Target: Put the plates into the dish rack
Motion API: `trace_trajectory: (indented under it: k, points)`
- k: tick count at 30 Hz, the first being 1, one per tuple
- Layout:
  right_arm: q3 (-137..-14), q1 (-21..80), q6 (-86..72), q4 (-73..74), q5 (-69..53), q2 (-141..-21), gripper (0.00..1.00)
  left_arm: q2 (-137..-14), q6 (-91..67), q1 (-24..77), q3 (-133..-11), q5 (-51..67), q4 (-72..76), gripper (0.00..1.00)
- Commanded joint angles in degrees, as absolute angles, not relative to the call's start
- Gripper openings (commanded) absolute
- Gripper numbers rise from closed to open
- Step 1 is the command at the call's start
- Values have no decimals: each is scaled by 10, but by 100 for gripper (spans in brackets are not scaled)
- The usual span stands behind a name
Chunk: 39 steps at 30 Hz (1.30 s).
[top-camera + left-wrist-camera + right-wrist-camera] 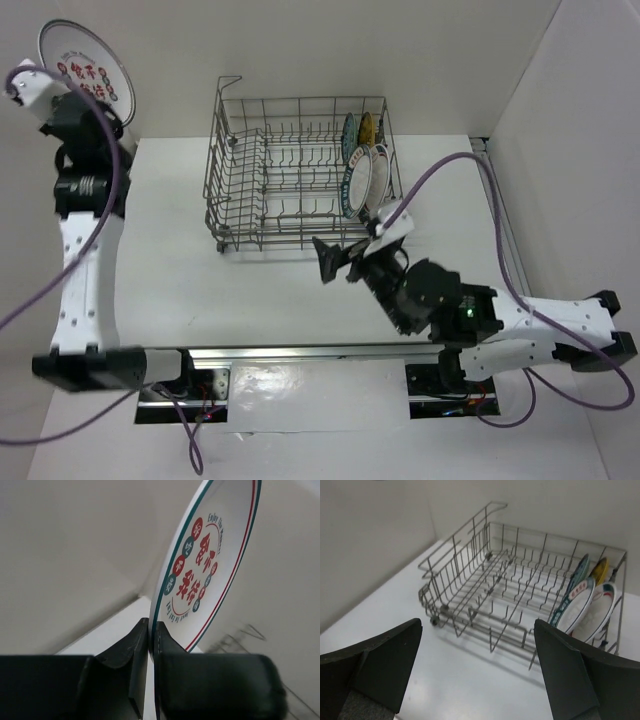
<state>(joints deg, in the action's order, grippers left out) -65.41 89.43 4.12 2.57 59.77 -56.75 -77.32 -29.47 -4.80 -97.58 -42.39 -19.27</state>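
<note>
A large white plate with a green and red rim and red characters is held up in the air at the far left, over the table's back left corner. My left gripper is shut on its lower rim. In the left wrist view the plate stands edge-on between the two black fingers of the gripper. The grey wire dish rack sits mid-table. Several plates stand in its right end: teal, yellow-brown and two white ones. My right gripper is open and empty in front of the rack.
White walls close in the table on the left, back and right. Most of the rack's tine rows left of the standing plates hold nothing. The rack's raised wire handle sticks up at its back left corner.
</note>
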Motion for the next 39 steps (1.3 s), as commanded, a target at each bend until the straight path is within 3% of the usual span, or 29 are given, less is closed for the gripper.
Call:
trace_trajectory:
  k: [1, 5, 7, 14, 17, 18, 24, 25, 26, 27, 28, 30, 31, 34, 37, 39]
  points:
    - [-725, 818, 74, -22, 427, -551, 100, -671, -239, -54, -934, -183, -165, 0]
    - [-887, 818, 115, 25, 424, -654, 100, -569, -257, -54, -862, 105, -171, 0]
    - [-992, 818, 123, 76, 442, -733, 100, -528, -271, -54, -818, 186, -171, 0]
    - [-1121, 818, 118, 149, 407, -798, 100, -454, -309, -54, -722, 313, -149, 0]
    - [-1135, 818, 214, 43, 640, -825, 100, -432, -322, -54, -705, 310, -149, 0]
    - [-1123, 818, 338, -22, 660, -833, 100, -432, -322, -54, -696, 310, -149, 0]
    - [-1313, 818, 471, -119, 659, -929, 100, -420, -327, -54, -660, 310, -149, 0]
    - [-1313, 818, 605, -169, 684, -948, 100, -420, -334, -54, -651, 310, -143, 0]
    - [-1313, 818, 690, -351, 699, -998, 100, -413, -334, -54, -635, 310, -143, 0]
    - [-1271, 818, 741, -412, 700, -1007, 100, -404, -334, -54, -628, 310, -137, 0]
    - [-1264, 766, 661, -399, 709, -1013, 100, -404, -334, -54, -620, 304, -137, 0]
    - [-1275, 710, 498, -192, 722, -1031, 100, -397, -334, -54, -608, 298, -132, 0]
    - [-1257, 668, 313, -129, 674, -996, 100, -392, -334, -54, -600, 298, -132, 0]
    - [-1163, 591, 171, -61, 551, -941, 100, -392, -320, -54, -600, 287, -140, 0]
    - [-1271, 479, 30, 109, 448, -990, 100, -392, -308, -54, -600, 287, -147, 0]
    - [-1343, 336, -91, 238, 339, -1057, 100, -397, -308, -54, -600, 287, -147, 0]
